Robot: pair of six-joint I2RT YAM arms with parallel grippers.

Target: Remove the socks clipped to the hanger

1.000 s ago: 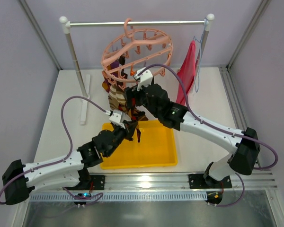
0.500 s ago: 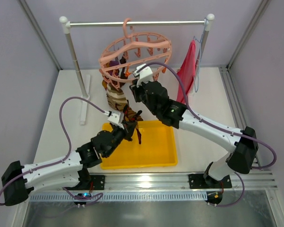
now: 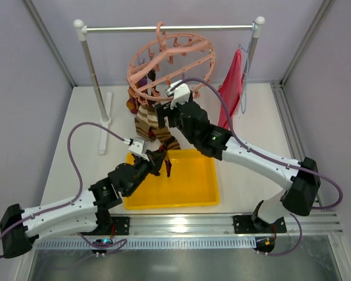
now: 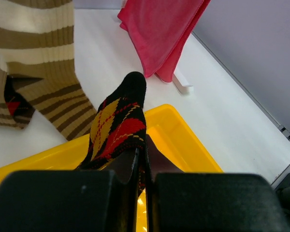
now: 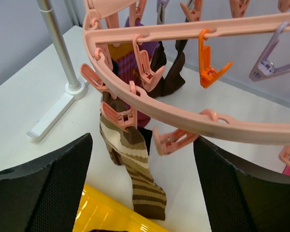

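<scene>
The salmon-pink ring hanger (image 3: 209,55) hangs by its hook from the rail. My left gripper (image 3: 158,160) is shut on a dark argyle sock (image 4: 118,125) with red and orange diamonds and holds it over the yellow tray (image 3: 193,187). The sock (image 3: 167,163) hangs free of the hanger. My right gripper (image 5: 142,140) is open just under the hanger ring (image 5: 183,116), with an empty peg (image 5: 171,140) between its fingers. A brown-cream striped sock (image 5: 135,169) and a maroon-purple sock (image 5: 130,58) stay clipped to the hanger. The striped sock also shows in the top view (image 3: 146,117).
A pink-red cloth (image 3: 234,88) hangs from a thin wire hanger at the rail's right end and shows in the left wrist view (image 4: 159,29). The rack's left post (image 3: 93,76) and white foot (image 5: 53,116) stand at the back left. The tray's wall (image 4: 183,140) lies under my left gripper.
The argyle sock came away from the hanger and my left gripper kept it over the tray. The ring hanger swung and tilted up. My right gripper eased off the pegs.
</scene>
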